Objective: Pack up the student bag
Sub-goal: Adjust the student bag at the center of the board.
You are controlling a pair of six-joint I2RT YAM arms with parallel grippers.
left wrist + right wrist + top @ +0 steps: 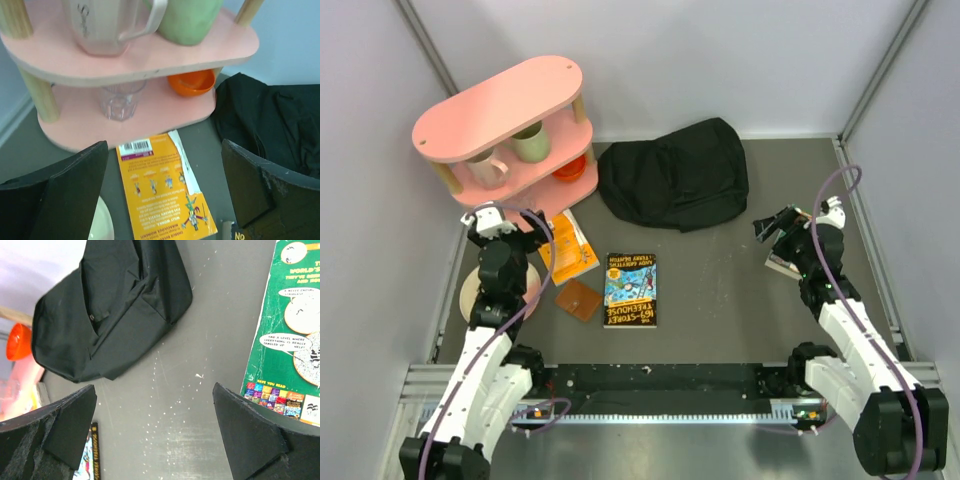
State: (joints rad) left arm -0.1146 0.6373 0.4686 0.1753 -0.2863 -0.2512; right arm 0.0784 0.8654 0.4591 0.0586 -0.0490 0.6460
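The bag (675, 175) is matt black cloth, the shelf (500, 105) smooth pink board on bare wood posts (42, 97), the book (631, 288) glossy paper, the table (720, 285) scuffed grey.

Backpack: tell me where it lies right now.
In the top view the backpack lies at the far middle of the table, just right of the pink shelf and beyond the blue book.
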